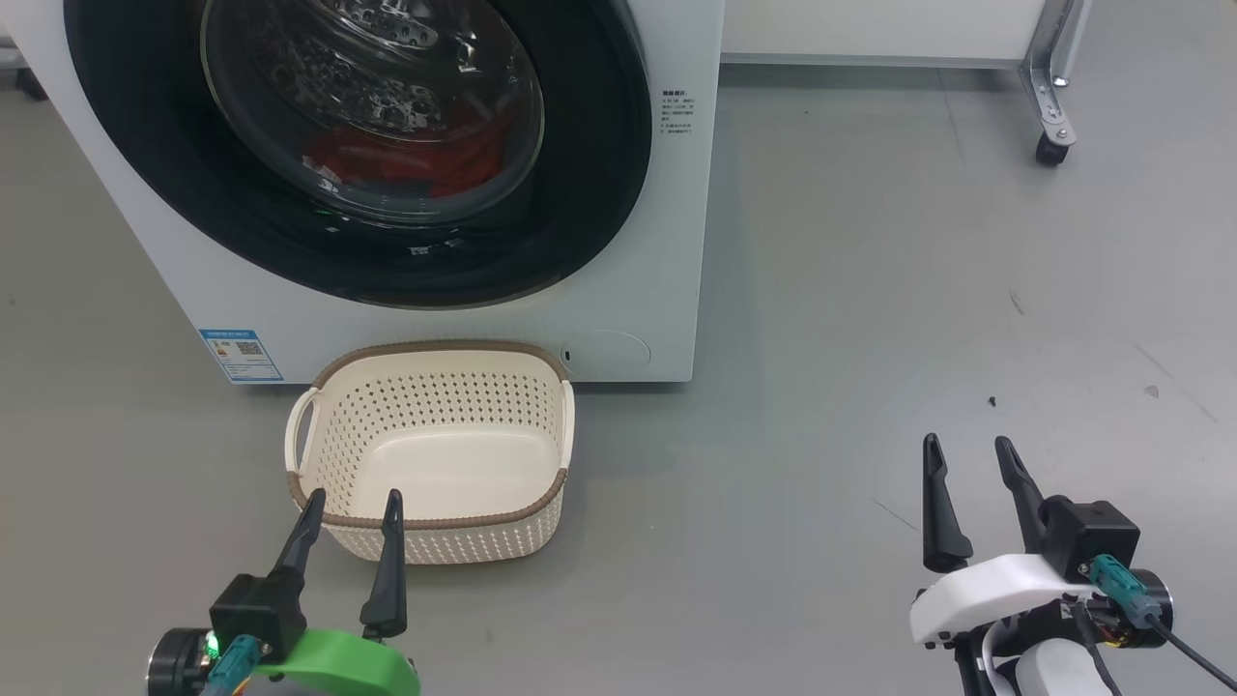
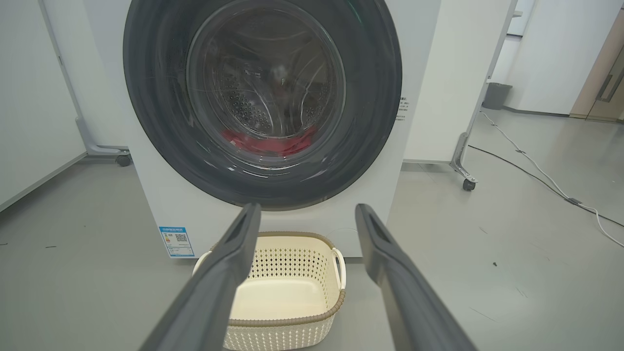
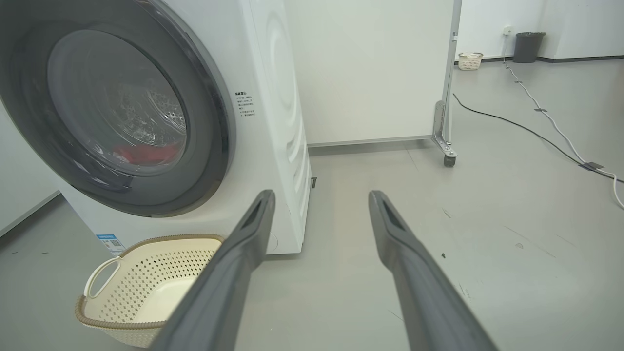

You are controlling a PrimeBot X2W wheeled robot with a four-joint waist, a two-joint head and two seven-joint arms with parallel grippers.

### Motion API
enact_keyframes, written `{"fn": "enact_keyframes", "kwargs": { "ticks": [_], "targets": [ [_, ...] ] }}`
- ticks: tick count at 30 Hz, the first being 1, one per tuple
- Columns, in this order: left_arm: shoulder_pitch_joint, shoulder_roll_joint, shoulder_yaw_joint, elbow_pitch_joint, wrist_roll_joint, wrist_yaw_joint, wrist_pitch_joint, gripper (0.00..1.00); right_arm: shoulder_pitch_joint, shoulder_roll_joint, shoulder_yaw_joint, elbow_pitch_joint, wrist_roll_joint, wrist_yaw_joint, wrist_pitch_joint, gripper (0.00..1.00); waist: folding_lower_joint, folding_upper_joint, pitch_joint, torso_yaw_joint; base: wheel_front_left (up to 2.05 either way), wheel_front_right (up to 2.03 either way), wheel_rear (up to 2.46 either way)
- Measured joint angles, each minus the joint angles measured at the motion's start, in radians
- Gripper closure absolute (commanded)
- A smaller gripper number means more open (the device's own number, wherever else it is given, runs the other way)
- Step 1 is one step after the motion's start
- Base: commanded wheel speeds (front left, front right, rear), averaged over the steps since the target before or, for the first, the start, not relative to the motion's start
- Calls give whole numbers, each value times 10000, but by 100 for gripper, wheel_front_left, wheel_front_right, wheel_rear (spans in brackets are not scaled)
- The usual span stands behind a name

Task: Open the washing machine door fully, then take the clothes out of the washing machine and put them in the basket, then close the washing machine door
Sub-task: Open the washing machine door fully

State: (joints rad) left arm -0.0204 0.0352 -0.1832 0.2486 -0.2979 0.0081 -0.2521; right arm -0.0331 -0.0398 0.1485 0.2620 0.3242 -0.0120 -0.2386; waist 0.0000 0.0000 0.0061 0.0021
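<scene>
The white washing machine (image 1: 667, 242) stands ahead with its round black-rimmed door (image 1: 145, 145) shut. Red clothes (image 1: 406, 159) lie in the drum behind the glass, also seen in the left wrist view as clothes (image 2: 265, 143). The cream basket (image 1: 430, 522) sits empty on the floor right in front of the machine. My left gripper (image 1: 354, 501) is open, fingertips just over the basket's near rim. My right gripper (image 1: 969, 447) is open over bare floor, well to the right of the machine. Nothing is held.
A white partition on castor wheels (image 1: 1051, 145) stands behind and right of the machine. A cable (image 3: 536, 105) runs across the grey floor at the far right, with a dark bin (image 3: 529, 46) and a second small basket (image 3: 469, 60) by the far wall.
</scene>
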Motion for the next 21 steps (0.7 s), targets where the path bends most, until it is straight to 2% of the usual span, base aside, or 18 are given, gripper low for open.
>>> {"fn": "enact_keyframes", "kwargs": {
  "ticks": [21],
  "targets": [
    [-245,6,-169,-102,-12,56,0,0,-280,-224,27,-58,-82,-8,-2,0,0,0,403,163,0,0,0]
  ]
}}
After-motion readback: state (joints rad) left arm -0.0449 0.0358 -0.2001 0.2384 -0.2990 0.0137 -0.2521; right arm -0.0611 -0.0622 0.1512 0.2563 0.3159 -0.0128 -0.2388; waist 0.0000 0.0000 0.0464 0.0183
